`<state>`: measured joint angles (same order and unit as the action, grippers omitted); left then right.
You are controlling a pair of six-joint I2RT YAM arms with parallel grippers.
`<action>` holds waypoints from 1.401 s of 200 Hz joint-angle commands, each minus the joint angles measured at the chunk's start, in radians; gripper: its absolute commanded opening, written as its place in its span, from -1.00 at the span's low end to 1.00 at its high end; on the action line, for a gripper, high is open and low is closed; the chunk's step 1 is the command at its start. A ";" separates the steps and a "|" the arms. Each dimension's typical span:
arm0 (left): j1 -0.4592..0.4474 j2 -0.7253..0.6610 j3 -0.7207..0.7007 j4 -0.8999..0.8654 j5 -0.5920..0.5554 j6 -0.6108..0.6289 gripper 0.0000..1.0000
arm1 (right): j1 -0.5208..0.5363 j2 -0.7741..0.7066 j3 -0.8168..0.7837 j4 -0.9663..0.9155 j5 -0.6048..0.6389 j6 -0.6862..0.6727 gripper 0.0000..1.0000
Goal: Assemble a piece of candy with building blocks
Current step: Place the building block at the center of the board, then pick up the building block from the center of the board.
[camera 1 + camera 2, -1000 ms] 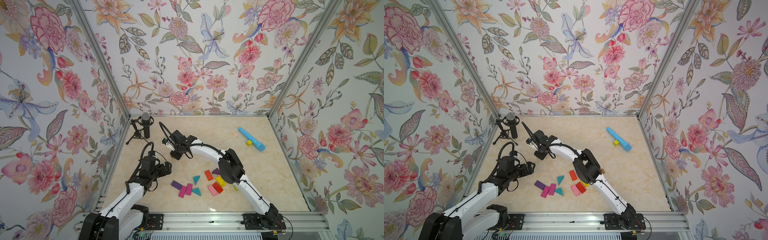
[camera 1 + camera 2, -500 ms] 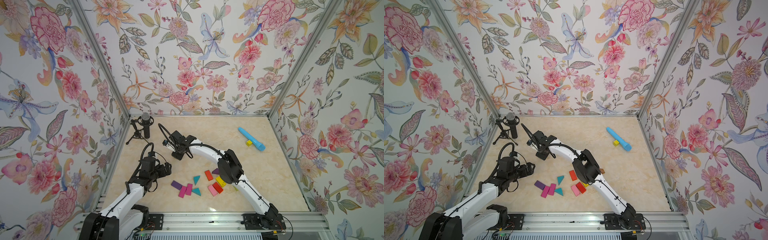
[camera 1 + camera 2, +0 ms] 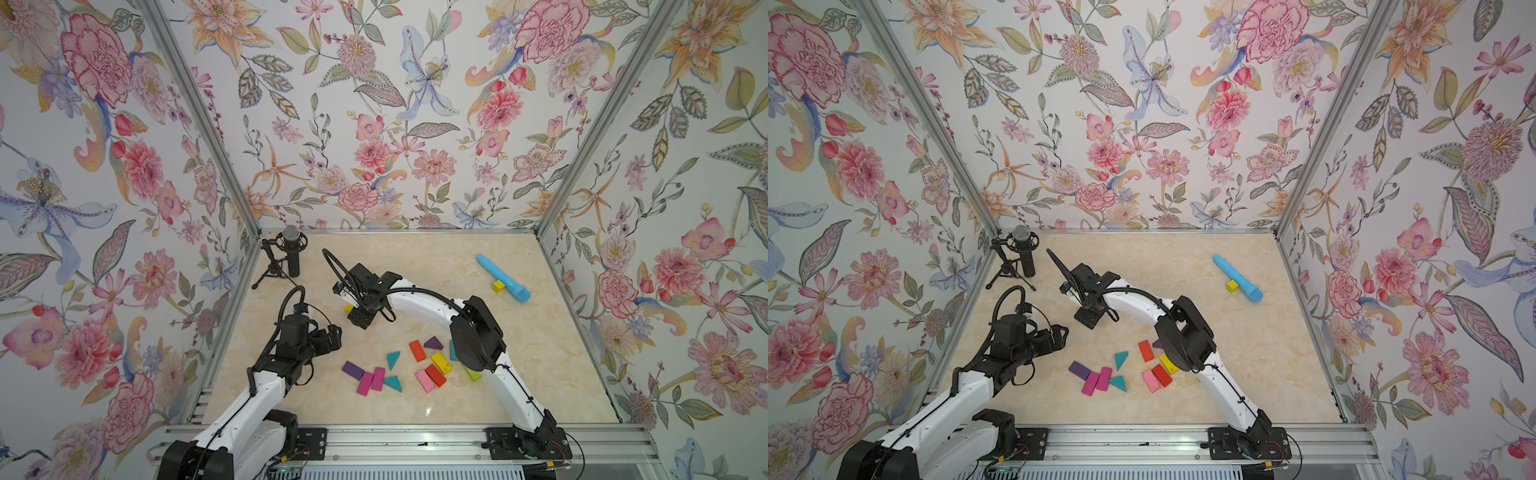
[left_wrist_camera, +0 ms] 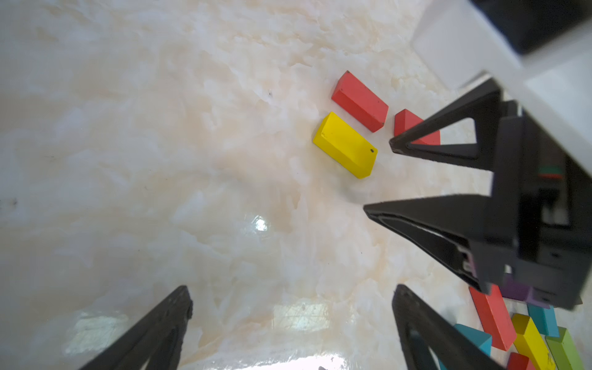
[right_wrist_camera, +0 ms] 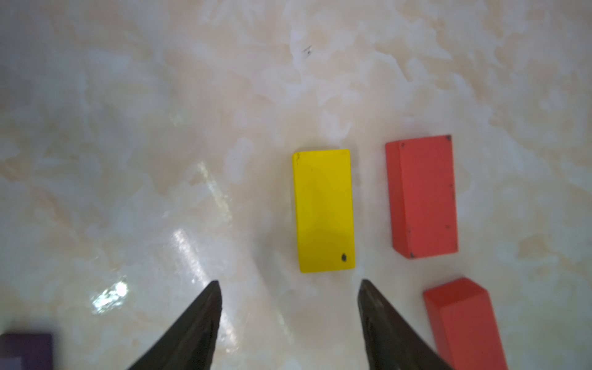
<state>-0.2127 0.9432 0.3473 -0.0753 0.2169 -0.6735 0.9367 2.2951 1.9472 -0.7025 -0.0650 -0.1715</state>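
A yellow brick [image 5: 323, 211] lies flat on the marble table [image 3: 415, 266], with a red brick [image 5: 423, 195] beside it and a second red piece [image 5: 464, 323] close by. My right gripper [image 5: 290, 286] hovers open just short of the yellow brick [image 3: 348, 308], with nothing between its fingers. My left gripper [image 4: 292, 291] is open and empty, low over bare table near the front left [image 3: 334, 336]. Several loose building blocks [image 3: 417, 350] lie scattered nearer the front: purple, magenta, pink, teal wedges [image 3: 392, 359], orange, yellow, red and green.
A long light-blue tube [image 3: 503, 277] lies at the back right with a small yellow cube [image 3: 498, 286] against it. A microphone on a tripod [image 3: 291, 253] stands in the back left corner. Floral walls close three sides, and a metal rail [image 3: 415, 440] runs along the front.
My right gripper's jaws have parted from shut and the gripper has shifted slightly. The yellow brick lies free beyond its tips. The left arm has moved slightly.
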 commanded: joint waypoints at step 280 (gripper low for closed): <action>0.197 0.023 -0.054 0.054 0.004 -0.046 0.98 | 0.264 -0.132 -0.479 0.241 -0.069 0.251 0.08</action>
<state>-0.0242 0.9878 0.2817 -0.0643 0.2226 -0.7086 1.1797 2.1300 1.5154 -0.3653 -0.1459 0.1028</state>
